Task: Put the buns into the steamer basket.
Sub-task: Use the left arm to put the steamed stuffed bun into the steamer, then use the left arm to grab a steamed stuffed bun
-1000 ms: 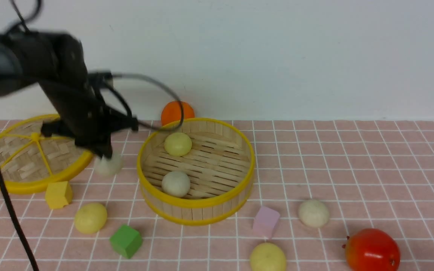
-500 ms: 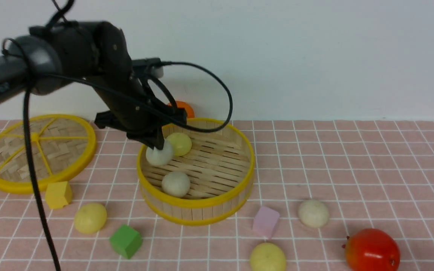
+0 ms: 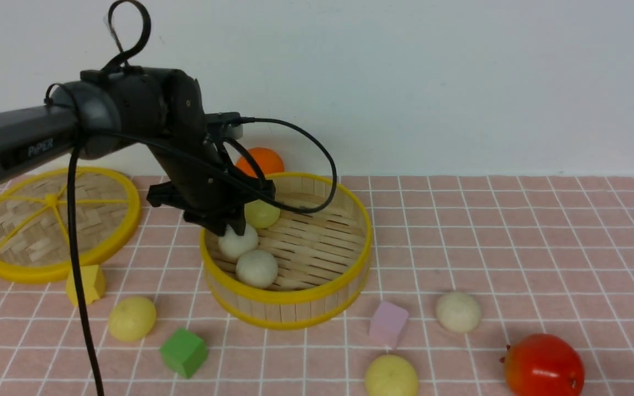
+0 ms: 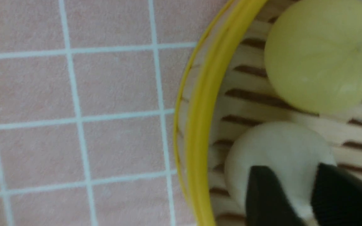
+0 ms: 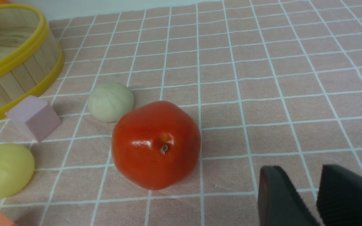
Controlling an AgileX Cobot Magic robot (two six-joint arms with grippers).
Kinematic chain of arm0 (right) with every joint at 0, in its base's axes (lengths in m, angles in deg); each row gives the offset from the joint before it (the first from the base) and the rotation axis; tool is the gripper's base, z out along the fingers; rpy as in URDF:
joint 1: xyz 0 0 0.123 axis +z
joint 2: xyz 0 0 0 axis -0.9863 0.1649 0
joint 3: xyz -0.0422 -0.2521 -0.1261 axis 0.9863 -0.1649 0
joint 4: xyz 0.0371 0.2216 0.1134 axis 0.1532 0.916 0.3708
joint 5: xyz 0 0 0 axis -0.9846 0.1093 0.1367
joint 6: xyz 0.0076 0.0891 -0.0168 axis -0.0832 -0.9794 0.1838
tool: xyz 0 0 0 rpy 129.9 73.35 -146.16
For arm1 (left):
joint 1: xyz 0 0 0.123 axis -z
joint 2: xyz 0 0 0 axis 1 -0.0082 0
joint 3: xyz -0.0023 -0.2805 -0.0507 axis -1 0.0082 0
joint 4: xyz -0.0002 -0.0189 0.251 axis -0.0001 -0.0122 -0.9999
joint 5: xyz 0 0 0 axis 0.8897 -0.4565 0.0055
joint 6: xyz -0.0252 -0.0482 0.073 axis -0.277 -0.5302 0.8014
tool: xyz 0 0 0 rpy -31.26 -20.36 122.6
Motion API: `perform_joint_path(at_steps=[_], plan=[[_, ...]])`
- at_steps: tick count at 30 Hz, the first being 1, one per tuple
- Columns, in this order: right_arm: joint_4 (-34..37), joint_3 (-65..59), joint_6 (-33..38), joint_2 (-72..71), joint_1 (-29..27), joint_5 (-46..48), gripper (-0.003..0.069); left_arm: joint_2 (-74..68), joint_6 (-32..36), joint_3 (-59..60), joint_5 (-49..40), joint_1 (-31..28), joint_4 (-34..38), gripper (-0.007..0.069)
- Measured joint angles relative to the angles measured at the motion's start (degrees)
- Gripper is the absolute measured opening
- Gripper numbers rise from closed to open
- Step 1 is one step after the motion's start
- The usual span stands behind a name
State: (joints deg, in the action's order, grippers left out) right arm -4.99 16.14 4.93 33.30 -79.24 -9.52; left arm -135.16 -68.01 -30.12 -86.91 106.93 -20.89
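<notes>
The steamer basket (image 3: 289,298) stands mid-table with three buns on its slatted floor: a pale yellow one (image 3: 262,213) at the back and two off-white ones (image 3: 236,242) (image 3: 257,268) near its left wall. My left gripper (image 3: 230,226) hangs open just above the upper off-white bun (image 4: 278,147), its fingers apart over it, next to the yellow rim (image 4: 200,125). Outside the basket lie two yellow buns (image 3: 132,318) (image 3: 391,376) and an off-white bun (image 3: 458,311). In the right wrist view my right gripper (image 5: 298,175) is open and holds nothing.
The woven lid (image 3: 53,220) lies at the far left. An orange ball (image 3: 260,161) sits behind the basket. A red fruit (image 3: 544,366) rests front right. Yellow (image 3: 87,284), green (image 3: 184,352) and pink (image 3: 388,324) cubes lie scattered in front.
My left arm carried an off-white bun from beside the lid over the basket's left rim, lowered it to the floor and opened its jaws. The right gripper has not moved.
</notes>
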Motion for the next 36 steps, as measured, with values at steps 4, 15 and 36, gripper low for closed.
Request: perform_joint_path(at_steps=[4,15,36], plan=[[0.0,0.0,0.0,0.0,0.0,0.0,0.024,6.45,-0.39,0.07,-6.82,-0.11,-3.64,0.0426],[0.0,0.0,0.0,0.0,0.0,0.0,0.024,28.6,-12.87,31.22,-0.06,-2.64,-7.45,0.0353],[0.0,0.0,0.0,0.0,0.0,0.0,0.024,16.29,-22.13,35.25,14.59,-6.51,-13.0,0.0281]])
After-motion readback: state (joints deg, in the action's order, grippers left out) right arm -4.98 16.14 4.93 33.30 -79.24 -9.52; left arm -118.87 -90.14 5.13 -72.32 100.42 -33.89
